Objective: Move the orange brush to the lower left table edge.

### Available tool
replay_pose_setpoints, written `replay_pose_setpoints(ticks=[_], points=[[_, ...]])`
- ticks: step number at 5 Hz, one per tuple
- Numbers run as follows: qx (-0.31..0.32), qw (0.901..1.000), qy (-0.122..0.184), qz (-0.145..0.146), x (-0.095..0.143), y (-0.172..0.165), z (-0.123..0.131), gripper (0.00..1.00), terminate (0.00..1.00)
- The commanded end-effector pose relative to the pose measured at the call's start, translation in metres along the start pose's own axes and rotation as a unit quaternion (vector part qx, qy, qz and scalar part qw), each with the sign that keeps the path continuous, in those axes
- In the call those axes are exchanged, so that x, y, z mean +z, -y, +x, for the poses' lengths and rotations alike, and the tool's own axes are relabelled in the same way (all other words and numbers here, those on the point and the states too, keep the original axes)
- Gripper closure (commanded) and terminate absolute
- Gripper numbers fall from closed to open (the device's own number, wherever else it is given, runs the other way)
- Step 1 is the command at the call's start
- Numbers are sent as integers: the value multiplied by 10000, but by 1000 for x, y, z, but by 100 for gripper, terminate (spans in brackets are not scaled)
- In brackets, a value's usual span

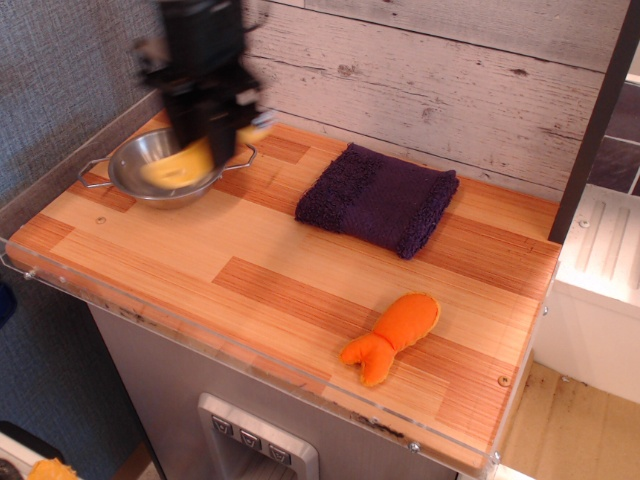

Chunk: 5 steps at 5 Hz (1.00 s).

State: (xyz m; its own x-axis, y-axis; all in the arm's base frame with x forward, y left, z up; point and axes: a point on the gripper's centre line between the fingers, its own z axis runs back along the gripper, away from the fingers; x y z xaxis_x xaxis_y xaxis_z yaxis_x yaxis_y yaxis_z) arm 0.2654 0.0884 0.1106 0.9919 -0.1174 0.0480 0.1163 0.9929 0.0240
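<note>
The gripper [205,135], motion-blurred, hangs above the steel bowl [150,180] at the table's [250,260] far left, clamped on the orange brush [180,166], whose handle points down over the bowl. A purple towel [378,198] lies mid-back; an orange plush fish [392,336] lies near the front.

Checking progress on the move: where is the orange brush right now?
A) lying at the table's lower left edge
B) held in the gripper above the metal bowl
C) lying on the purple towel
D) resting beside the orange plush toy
B: the orange brush hangs from the gripper over the metal bowl, motion-blurred, with the purple towel bare.
</note>
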Motion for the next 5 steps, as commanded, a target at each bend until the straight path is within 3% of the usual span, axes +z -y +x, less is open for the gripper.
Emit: replay_pose_setpoints(ticks=[1, 5], points=[[-470, 9981, -200, 337, -10, -38, -39, 100, 0], [40, 9981, -466, 395, -70, -41, -18, 100, 0]])
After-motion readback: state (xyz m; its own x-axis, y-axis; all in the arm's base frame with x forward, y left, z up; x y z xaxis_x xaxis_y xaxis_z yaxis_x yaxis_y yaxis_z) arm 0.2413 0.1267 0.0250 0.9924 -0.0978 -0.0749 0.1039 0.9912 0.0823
